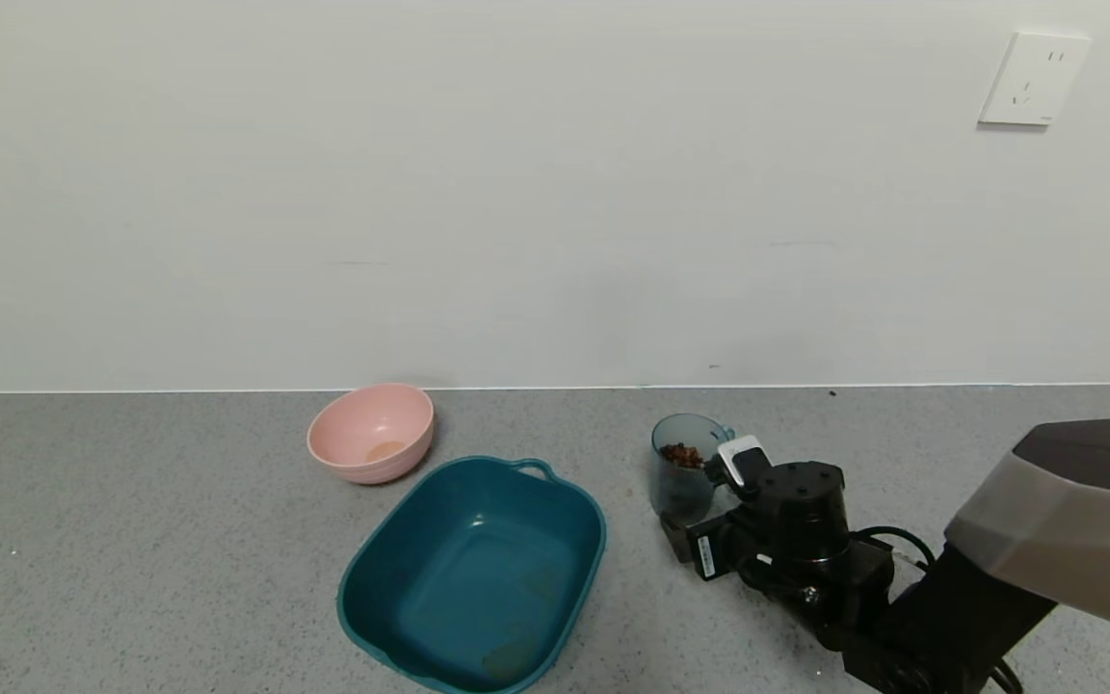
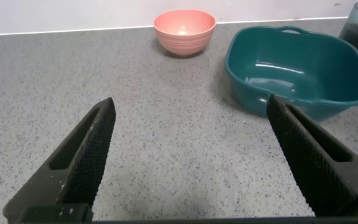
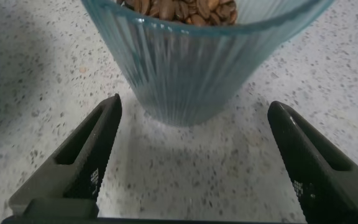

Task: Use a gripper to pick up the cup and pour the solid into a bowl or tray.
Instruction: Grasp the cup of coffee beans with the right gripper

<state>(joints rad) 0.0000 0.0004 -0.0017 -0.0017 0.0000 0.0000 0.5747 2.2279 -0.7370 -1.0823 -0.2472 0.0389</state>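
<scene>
1. Right gripper (image 3: 191,165) fingers spread wide, low on the counter (image 1: 131,540), cup (image 1: 685,477) of beans (image 3: 179,9) just ahead, upright, right of teal basin (image 1: 478,573).
2. Advance until the ribbed wall sits between both pads, then squeeze mid-height, level.
3. Left gripper (image 2: 191,165) idle, wide open.

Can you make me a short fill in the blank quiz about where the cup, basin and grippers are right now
1. The ribbed cup stands on the counter holding brown ____.
2. The right gripper has its jaws ____, the cup just ahead of them.
3. The teal basin holds ____ of the beans so far.
4. The bowl behind the basin is ____ in colour.

Missing words: beans; open; none; pink
</scene>
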